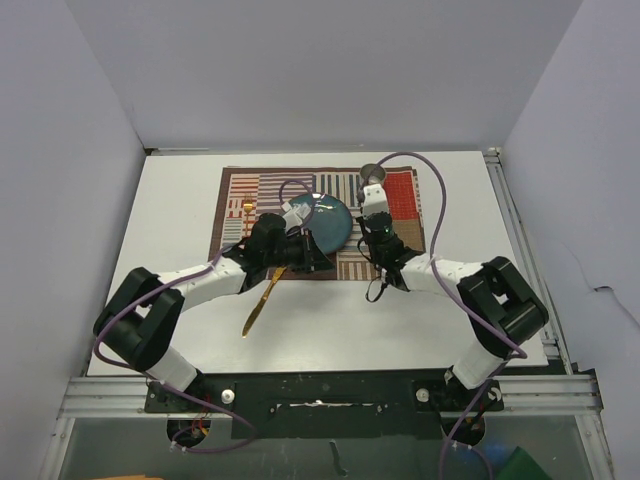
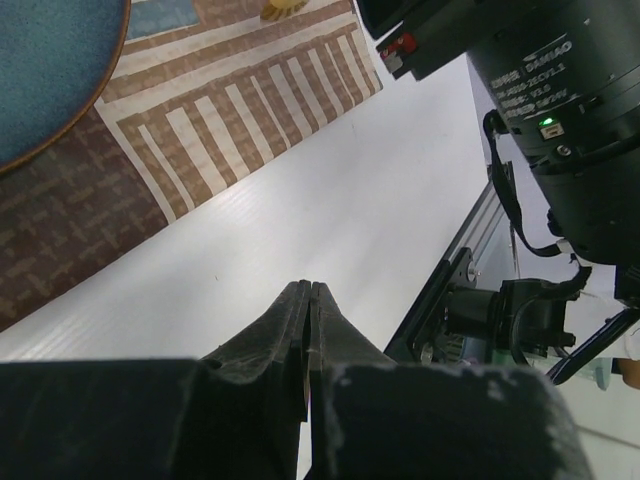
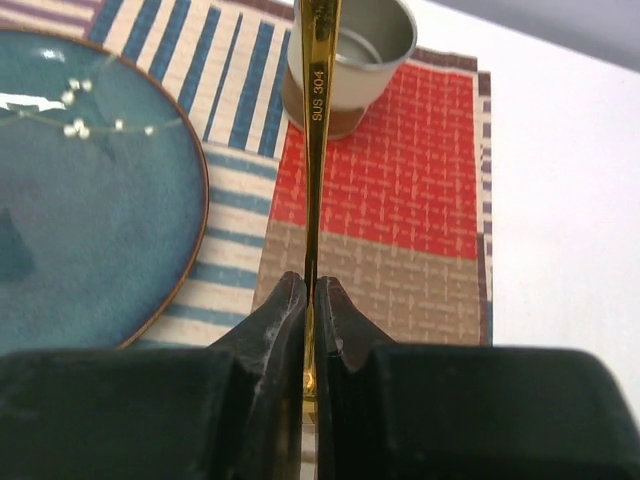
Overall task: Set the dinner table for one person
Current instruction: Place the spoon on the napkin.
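The white dinner table (image 1: 180, 220) carries a striped patchwork placemat (image 1: 400, 195) with a teal plate (image 1: 330, 222) on it. My left gripper (image 1: 290, 262) is at the plate's near-left edge. It is shut on nothing, and behind it a gold knife (image 1: 260, 305) slants back over the bare table. In the left wrist view the gripper (image 2: 308, 287) shows only a thin gap between its jaws. My right gripper (image 3: 309, 280) is shut on a thin gold utensil (image 3: 319, 100) marked SUS 304. The utensil points over the placemat towards a metal cup (image 3: 350, 50), right of the plate (image 3: 90, 190).
The metal cup (image 1: 373, 172) stands at the placemat's far edge. The end of another gold utensil (image 1: 247, 207) lies on the mat left of the plate. Aluminium rails (image 1: 520, 230) run along the table's right and near edges. Grey walls enclose the table.
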